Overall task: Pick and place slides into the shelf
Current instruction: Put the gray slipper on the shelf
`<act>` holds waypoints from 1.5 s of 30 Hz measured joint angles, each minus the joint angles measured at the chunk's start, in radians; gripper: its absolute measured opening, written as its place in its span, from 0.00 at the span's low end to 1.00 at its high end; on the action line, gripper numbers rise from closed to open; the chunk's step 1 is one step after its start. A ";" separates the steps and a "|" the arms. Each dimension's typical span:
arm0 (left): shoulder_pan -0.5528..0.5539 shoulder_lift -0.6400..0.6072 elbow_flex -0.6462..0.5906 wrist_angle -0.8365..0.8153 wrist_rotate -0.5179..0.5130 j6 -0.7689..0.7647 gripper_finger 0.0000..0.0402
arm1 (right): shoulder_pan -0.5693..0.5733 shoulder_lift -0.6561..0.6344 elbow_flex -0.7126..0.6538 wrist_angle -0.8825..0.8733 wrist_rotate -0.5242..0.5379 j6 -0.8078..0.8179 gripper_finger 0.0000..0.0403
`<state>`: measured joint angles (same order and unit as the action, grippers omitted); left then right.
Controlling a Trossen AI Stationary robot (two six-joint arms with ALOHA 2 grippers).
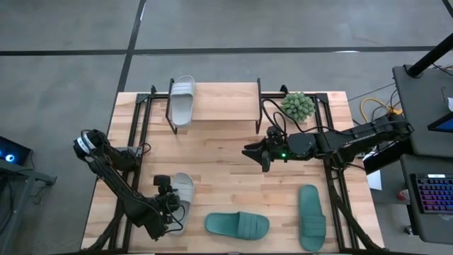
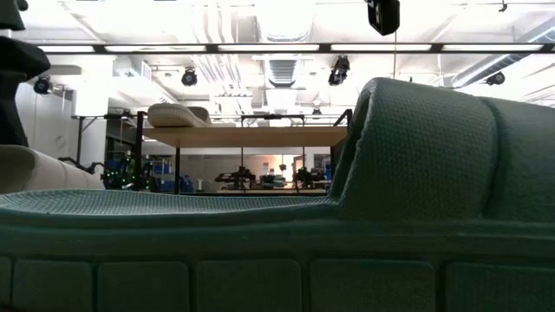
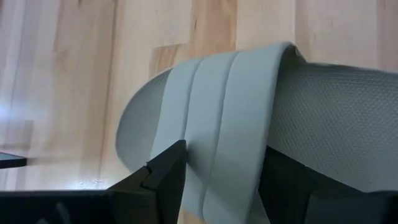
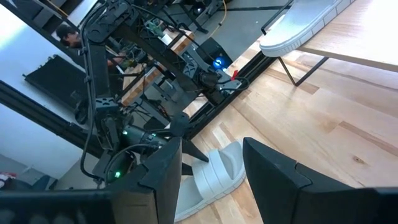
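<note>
Left gripper [image 1: 170,200]: I had it low near the front left corner of the bench, its dark fingers [image 3: 163,177] standing on either side of the ribbed strap of a pale slide [image 1: 182,193]; they were still parted around the strap, not yet gripping it, with the slide lying on the wood.
Right gripper [image 1: 255,152]: it hovered over the middle of the bench, pointing toward the left arm, its two fingers [image 4: 163,171] parted with nothing between them.
Shelf [image 1: 223,103]: it stood at the back edge of the bench, near the centre.
Second pale slide [image 1: 182,99]: it lay on the left end of the shelf's plank top.
Teal slide [image 1: 237,225]: it lay flat along the front edge, near the centre.
Other teal slide [image 1: 311,216]: it lay near the front right corner, apart from the first.
Small green plant [image 1: 297,105]: it sat just right of the shelf at the back edge.
</note>
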<state>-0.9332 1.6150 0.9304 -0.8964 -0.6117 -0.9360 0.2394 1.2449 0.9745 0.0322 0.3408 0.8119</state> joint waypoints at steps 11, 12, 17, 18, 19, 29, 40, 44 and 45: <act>0.029 0.000 -0.005 -0.005 -0.019 0.034 0.40 | 0.000 0.000 0.000 0.002 0.000 0.018 0.40; 0.031 0.000 -0.005 -0.011 -0.027 0.034 0.40 | 0.000 0.000 0.000 0.002 0.000 0.019 0.40; 0.042 0.000 -0.006 -0.013 -0.040 0.035 0.40 | 0.000 0.000 0.000 0.002 0.000 0.023 0.40; 0.042 0.000 -0.006 -0.013 -0.041 0.035 0.40 | 0.000 0.000 0.000 0.002 0.000 0.023 0.40; 0.042 0.000 -0.006 -0.015 -0.042 0.035 0.39 | 0.000 0.000 0.000 0.002 0.000 0.023 0.40; 0.042 0.000 -0.006 -0.022 -0.036 0.093 0.05 | 0.000 0.000 0.000 0.002 0.000 0.023 0.40; 0.042 0.000 -0.005 -0.021 -0.026 0.107 0.01 | 0.000 0.000 0.000 0.002 0.000 0.023 0.40; 0.043 0.000 0.003 -0.036 -0.022 0.107 0.01 | 0.000 0.000 0.000 0.002 0.000 0.023 0.40; 0.044 0.000 0.006 -0.041 -0.022 0.107 0.01 | 0.000 0.000 0.000 0.002 0.000 0.023 0.40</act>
<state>-0.8890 1.6150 0.9367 -0.9377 -0.6340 -0.8293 0.2394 1.2453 0.9745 0.0341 0.3408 0.8349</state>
